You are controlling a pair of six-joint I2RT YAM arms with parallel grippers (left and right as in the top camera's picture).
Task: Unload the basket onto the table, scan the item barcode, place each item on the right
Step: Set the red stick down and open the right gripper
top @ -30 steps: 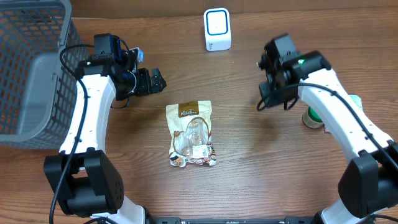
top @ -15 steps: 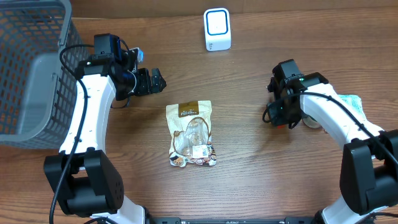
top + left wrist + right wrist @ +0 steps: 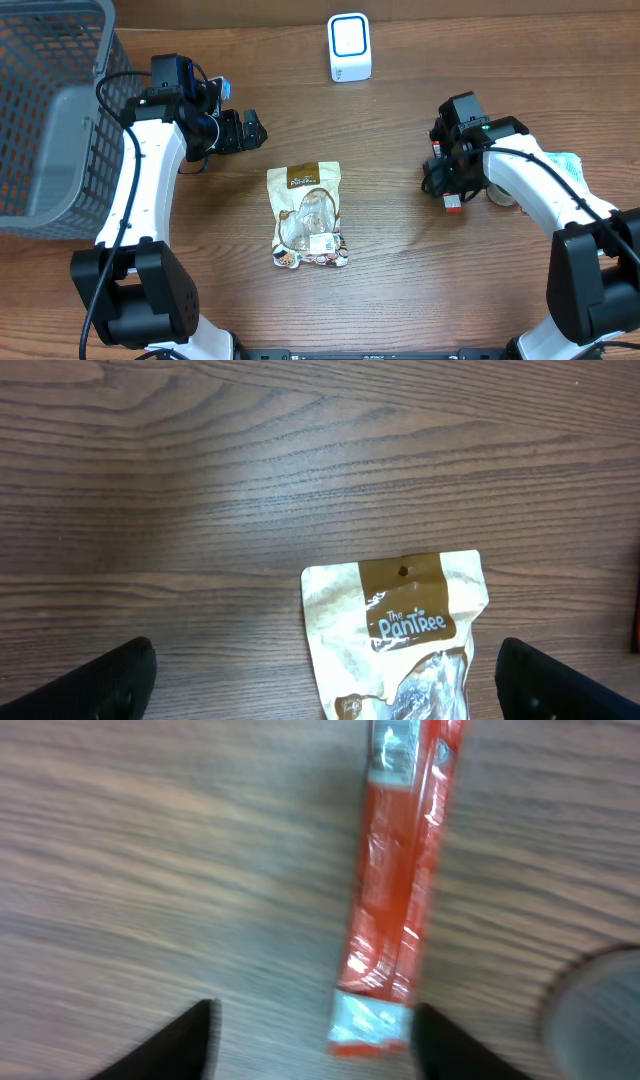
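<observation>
Plainly awaiting its turn, a brown-and-cream snack pouch (image 3: 308, 213) lies flat at the middle of the wooden table (image 3: 420, 290), between the two arms and well short of the white scanner (image 3: 349, 47) at the far edge. Its long axis runs from the near edge toward the scanner, with the brown header end pointing away. A small white label (image 3: 322, 242), likely the barcode but too small to read, sits at the near end. The left gripper (image 3: 248, 130), jaws spread wide and holding nothing, hovers just beyond and to the left of the header. From its own camera the pouch sits ahead and a little right of centre between the fingertips (image 3: 110, 680). That arm looks the nearer one, and a short reach inward to the pouch's narrow header should do. Across the table the right gripper (image 3: 446, 182) hangs over a slim red stick packet (image 3: 400, 890) lying on the wood, jaws apart and gripping nothing. The packet's near end lies between the fingers, lengthways with them, beside a small round roll (image 3: 503, 190), perhaps tape. A grey wire basket (image 3: 40, 60) stands at far left.
</observation>
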